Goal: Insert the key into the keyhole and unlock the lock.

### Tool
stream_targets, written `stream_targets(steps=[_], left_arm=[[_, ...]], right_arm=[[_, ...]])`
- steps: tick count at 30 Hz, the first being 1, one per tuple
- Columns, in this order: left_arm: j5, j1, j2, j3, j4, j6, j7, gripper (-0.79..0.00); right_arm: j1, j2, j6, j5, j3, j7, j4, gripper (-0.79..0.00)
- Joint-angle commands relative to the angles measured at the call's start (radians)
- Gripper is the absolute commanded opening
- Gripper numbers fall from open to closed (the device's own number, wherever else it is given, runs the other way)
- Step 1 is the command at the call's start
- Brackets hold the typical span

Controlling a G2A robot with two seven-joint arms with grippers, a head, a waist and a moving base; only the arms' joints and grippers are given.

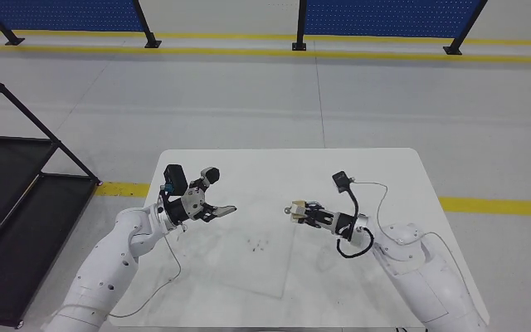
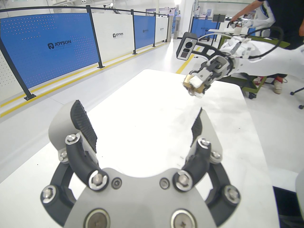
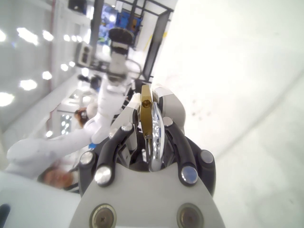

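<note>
The brass padlock point(image 3: 145, 115) stands edge-on, clamped in the right claw point(image 3: 147, 94), a shiny silver part point(image 3: 156, 129) alongside it toward the palm.

You're looking down at white table point(image 1: 274, 170), rounded corners showing. Thin flat sheet point(image 1: 249, 278), seemingly clear, lying on it, spreading from centre toward 7 o'clock. Few small dark specks point(image 1: 261, 243) sitting just 8 o'clock of table centre.

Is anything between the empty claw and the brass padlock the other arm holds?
Nothing visible does. Between the open left gripper and the brass padlock clamped in the right gripper there is just open space over the white table.
</note>
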Motion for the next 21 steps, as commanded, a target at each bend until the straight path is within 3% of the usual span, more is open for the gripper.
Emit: stream_targets(steps=[1,7,12,21], left_arm=[[0.000,0.000,0.000,0.000,0.000,0.000,0.000,0.000],[0.000,0.000,0.000,0.000,0.000,0.000,0.000,0.000],[0.000,0.000,0.000,0.000,0.000,0.000,0.000,0.000],[0.000,0.000,0.000,0.000,0.000,0.000,0.000,0.000]], right_arm=[[-0.014,0.006,0.084,-0.077,0.013,-0.025,-0.027,-0.785],[-0.066,0.028,0.259,-0.294,0.041,-0.023,-0.112,-0.785],[-0.091,0.036,0.331,-0.419,0.019,0.013,-0.128,-0.785],[-0.057,0.027,0.403,-0.462,-0.027,0.052,-0.068,-0.785]])
